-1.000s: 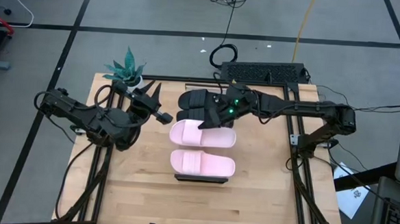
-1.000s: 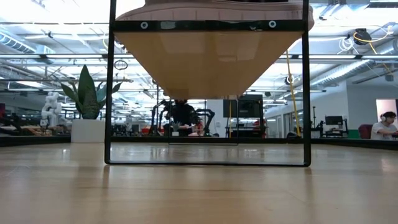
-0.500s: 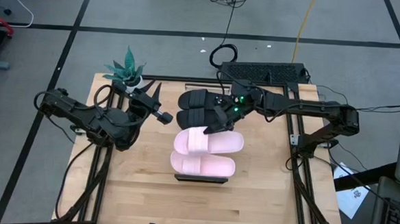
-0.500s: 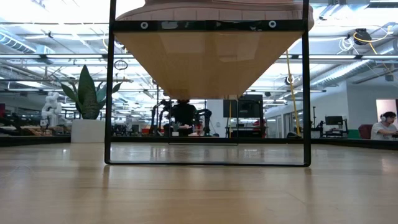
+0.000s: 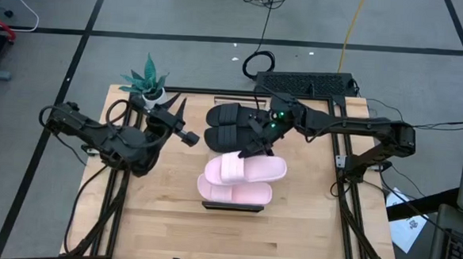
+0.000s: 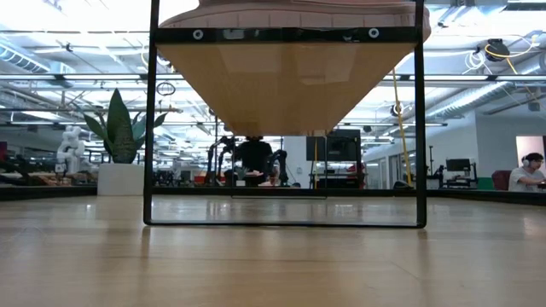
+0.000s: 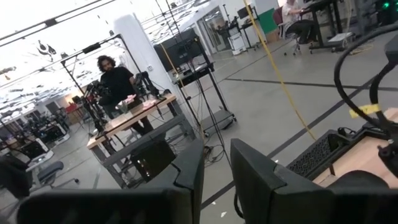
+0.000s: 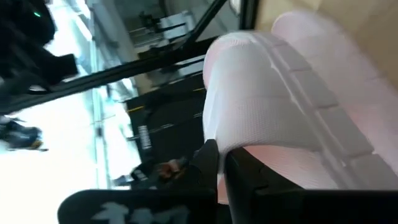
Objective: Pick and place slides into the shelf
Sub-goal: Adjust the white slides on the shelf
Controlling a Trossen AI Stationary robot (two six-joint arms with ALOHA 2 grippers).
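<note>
In the high view two black slides (image 5: 233, 125) lie side by side on the far part of the shelf (image 5: 231, 206). One pink slide (image 5: 230, 193) lies on the shelf's near end. The second pink slide (image 5: 245, 168) is up in my right gripper (image 5: 252, 149) and overlaps the near pink one from above. In the right wrist view its mesh strap (image 8: 249, 106) takes up the middle and right of the picture. My left gripper (image 5: 185, 134) hangs raised to the left of the shelf, shut but for a narrow slit, touching nothing. The low view shows the shelf's underside (image 6: 286, 85). My right gripper pinches the far edge of the pink slide's strap (image 8: 233, 144) between its two fingers (image 8: 207, 163). It comes slanting down from the far side. The slide sits roughly level in the hold, over the near pink slide; whether the two touch I cannot tell.
A small potted plant (image 5: 148, 81) stands at the table's far left corner, close to my left arm. A black box with cables (image 5: 305, 83) sits beyond the far edge. Bare wooden tabletop (image 5: 163, 213) lies left, right and near of the shelf. People show in the room behind.
My right gripper has moved a little toward the table's near edge with the pink slide. The slide lay on the shelf next to the black pair; it now sits higher and nearer, overlapping the near pink slide. The left arm has kept still.
</note>
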